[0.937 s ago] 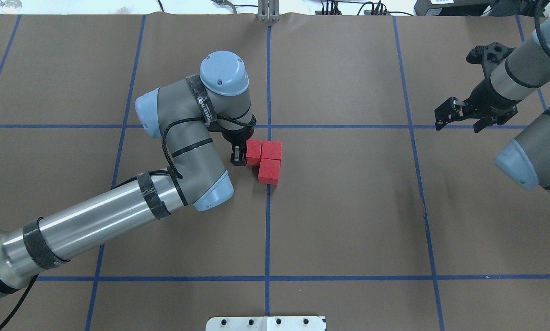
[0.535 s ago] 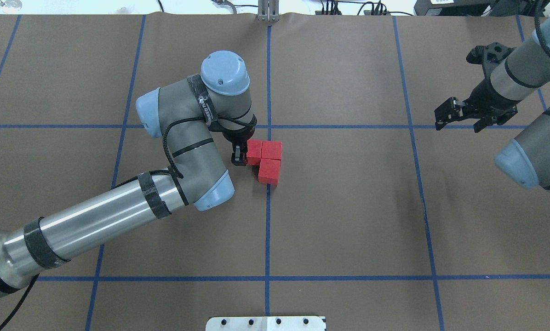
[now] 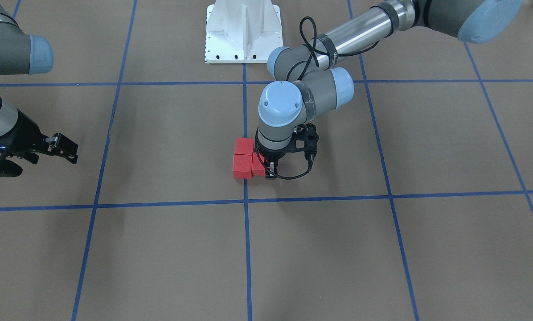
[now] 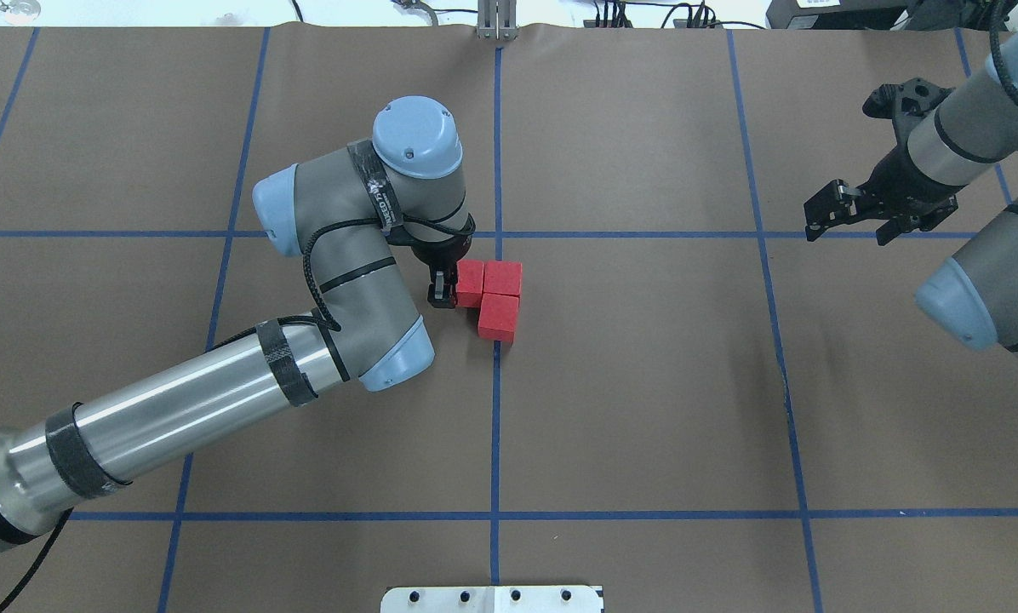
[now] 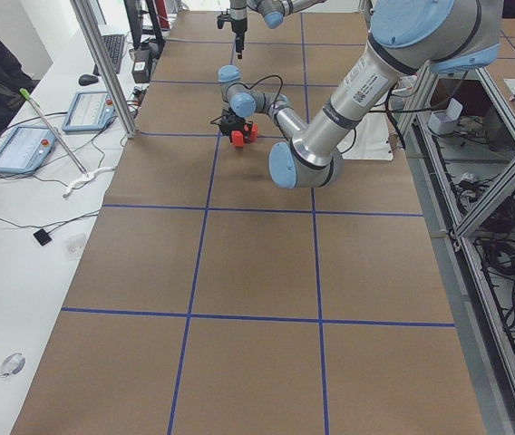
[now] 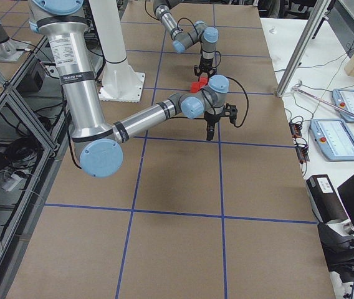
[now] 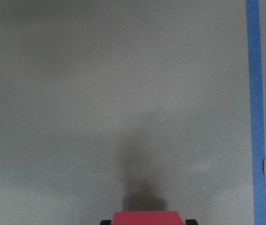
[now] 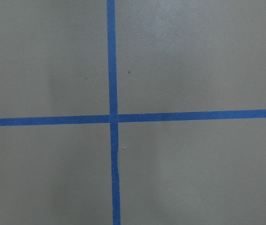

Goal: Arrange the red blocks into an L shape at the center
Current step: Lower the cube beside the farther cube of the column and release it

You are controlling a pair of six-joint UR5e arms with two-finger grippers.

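Red blocks [image 4: 494, 296] touching in an L at the brown center [image 4: 577, 366], left gripper [image 4: 449, 285] clamped on the L's end block, right gripper [image 4: 849, 223] spread wide, empty, well apart

Long white side bench [image 5: 13, 299], bearing: grey control tablet with red button [image 5: 89, 111]; second matching tablet [image 5: 22, 149], nearer the camera; black keyboard [image 5: 112, 50]; thin pale rod with green tip [image 5: 53, 131], lying slantwise; small black square pad [image 5: 39, 237]. Silver aluminium upright post [image 5: 103, 68] stands at the bench edge. Tangled black cables [image 5: 502, 290] lie opposite, below table level.
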